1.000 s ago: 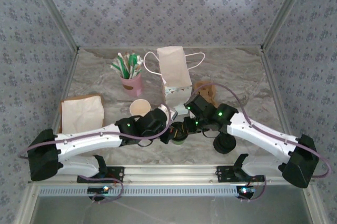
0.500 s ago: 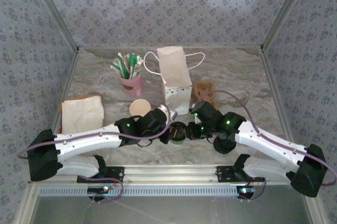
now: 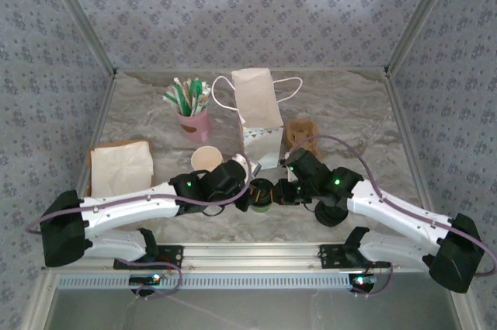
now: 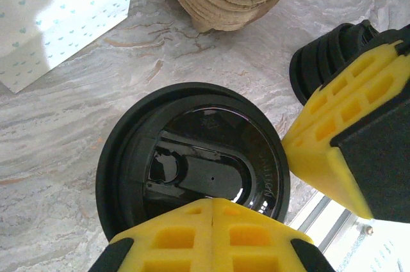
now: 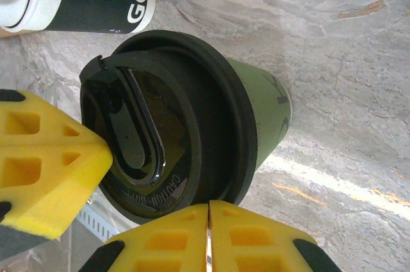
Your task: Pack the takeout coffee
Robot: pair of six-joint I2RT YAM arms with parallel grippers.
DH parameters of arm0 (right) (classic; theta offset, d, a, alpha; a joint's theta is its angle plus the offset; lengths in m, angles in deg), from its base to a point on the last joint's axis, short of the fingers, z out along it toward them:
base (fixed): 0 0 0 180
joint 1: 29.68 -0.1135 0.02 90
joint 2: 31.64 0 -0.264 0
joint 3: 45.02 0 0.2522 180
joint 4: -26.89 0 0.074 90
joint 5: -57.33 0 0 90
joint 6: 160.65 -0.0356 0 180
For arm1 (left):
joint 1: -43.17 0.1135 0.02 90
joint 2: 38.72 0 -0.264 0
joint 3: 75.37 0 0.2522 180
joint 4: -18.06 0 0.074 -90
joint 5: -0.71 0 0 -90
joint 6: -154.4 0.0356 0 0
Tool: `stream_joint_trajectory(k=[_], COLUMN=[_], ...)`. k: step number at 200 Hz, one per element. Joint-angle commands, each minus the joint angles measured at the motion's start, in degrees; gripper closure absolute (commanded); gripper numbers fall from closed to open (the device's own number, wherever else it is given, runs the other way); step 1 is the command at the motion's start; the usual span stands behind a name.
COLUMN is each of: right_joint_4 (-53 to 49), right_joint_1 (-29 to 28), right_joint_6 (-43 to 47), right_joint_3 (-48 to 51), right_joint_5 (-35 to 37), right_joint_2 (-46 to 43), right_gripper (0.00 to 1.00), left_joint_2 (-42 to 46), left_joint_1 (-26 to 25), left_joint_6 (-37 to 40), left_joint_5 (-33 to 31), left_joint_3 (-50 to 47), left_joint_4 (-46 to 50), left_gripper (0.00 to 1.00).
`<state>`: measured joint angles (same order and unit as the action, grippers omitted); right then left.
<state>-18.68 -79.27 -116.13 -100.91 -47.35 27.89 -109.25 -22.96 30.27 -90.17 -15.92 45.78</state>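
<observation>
The takeout coffee (image 3: 262,194) stands upright near the table's front, with an olive-green side (image 5: 269,112) and a round black lid (image 4: 192,157). My left gripper (image 3: 248,197) is at its left, shut, with nothing between its fingers; the joined tips (image 4: 211,205) rest against the lid's rim. My right gripper (image 3: 283,192) is at the cup's right, slightly open and empty, its tips (image 5: 208,207) touching the lid's edge. Each wrist view shows the other arm's yellow fingers beside the lid (image 5: 160,131).
A white paper bag (image 3: 258,116) with handles stands open behind the cup. A lidless cup stack (image 3: 206,158), pink straw holder (image 3: 192,112), flat brown paper (image 3: 120,167), brown carrier stack (image 3: 301,132) and black lid stack (image 3: 332,210) surround it.
My right arm has shifted slightly at the cup's right side. The left arm and the cup have stayed put.
</observation>
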Motion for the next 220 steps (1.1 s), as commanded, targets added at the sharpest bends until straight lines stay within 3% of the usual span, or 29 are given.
stream_joint_trajectory(k=[1, 220], right_joint_4=[1.6, 2.6], right_joint_1=[0.6, 2.0], right_joint_6=[-0.6, 0.3], right_joint_3=[1.7, 0.9], right_joint_5=[-1.9, -1.0], right_joint_2=[0.2, -0.4], right_gripper=[0.88, 0.88], left_joint_2=[-0.5, 0.1], left_joint_1=[-0.5, -0.5], left_joint_6=[0.3, -0.4], left_joint_5=[0.3, 0.0], left_joint_3=[2.2, 1.0], left_joint_4=[1.4, 0.9], left_gripper=[0.96, 0.96])
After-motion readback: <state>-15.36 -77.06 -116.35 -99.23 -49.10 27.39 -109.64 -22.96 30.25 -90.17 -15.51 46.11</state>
